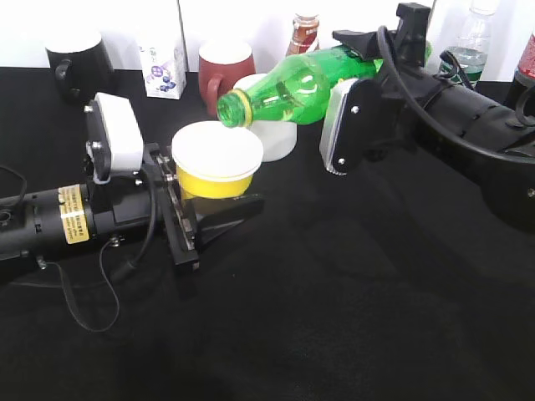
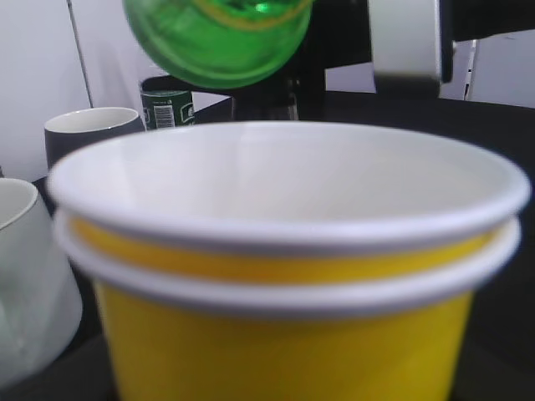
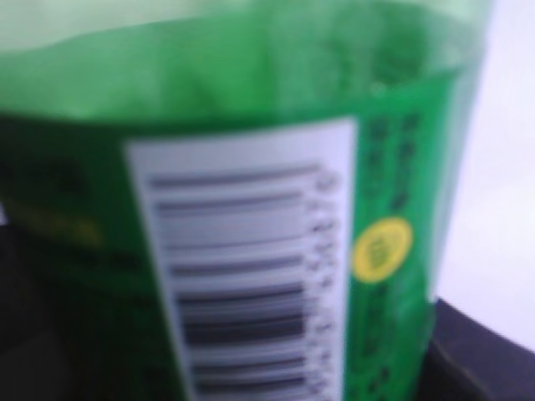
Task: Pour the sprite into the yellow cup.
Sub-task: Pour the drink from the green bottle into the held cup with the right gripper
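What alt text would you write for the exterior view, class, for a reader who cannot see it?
The right gripper holds a green sprite bottle tipped almost level, its mouth just above the yellow cup, which is held between the left gripper fingers above a black table. Mugs, a carton and bottles stand behind.

Left arm lies low & flat, coming in from the left side, w/ a white box on its wrist. Left gripper (image 1: 219,219) points right, its black fingers (image 1: 227,219) closed round the yellow cup (image 1: 216,163) from both sides. Right arm comes in from the right, up higher, wrist turned over sideways. Right gripper (image 1: 361,79) is clamped on the sprite (image 1: 301,83), holding it tipped w/ the mouth toward the left.
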Controlling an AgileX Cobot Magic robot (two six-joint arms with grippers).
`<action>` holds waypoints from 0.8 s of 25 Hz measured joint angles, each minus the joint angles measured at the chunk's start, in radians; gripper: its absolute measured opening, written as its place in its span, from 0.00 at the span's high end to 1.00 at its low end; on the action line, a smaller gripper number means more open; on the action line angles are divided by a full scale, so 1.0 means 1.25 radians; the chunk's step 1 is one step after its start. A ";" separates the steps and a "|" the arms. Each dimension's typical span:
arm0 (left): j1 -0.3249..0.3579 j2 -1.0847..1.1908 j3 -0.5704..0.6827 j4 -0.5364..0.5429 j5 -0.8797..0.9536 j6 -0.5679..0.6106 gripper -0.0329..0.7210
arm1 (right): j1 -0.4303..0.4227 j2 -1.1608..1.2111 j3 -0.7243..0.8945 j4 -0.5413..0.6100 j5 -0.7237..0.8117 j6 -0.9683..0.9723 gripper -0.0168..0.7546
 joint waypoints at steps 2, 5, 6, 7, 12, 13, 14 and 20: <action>0.000 0.000 0.000 0.012 0.000 0.000 0.37 | 0.000 0.000 0.000 0.001 -0.001 -0.025 0.38; 0.000 0.000 0.000 0.020 0.007 0.000 0.37 | 0.000 0.000 -0.001 0.002 -0.016 -0.048 0.38; 0.000 0.000 0.000 0.020 0.011 0.000 0.37 | 0.000 0.000 -0.001 0.002 -0.020 -0.051 0.38; 0.000 0.000 0.000 0.020 0.013 0.000 0.37 | 0.000 0.000 -0.001 0.002 -0.027 -0.053 0.38; 0.000 0.000 0.000 0.020 0.013 0.000 0.37 | 0.000 0.000 -0.002 0.002 -0.037 -0.069 0.38; 0.000 0.000 0.000 0.020 0.013 0.000 0.37 | 0.000 0.000 -0.002 0.002 -0.037 -0.070 0.38; 0.000 0.000 0.000 0.021 0.013 0.000 0.37 | 0.000 0.000 -0.002 0.002 -0.037 -0.070 0.38; 0.000 0.000 0.000 0.002 -0.006 0.000 0.37 | 0.000 0.000 -0.002 0.005 -0.039 0.040 0.38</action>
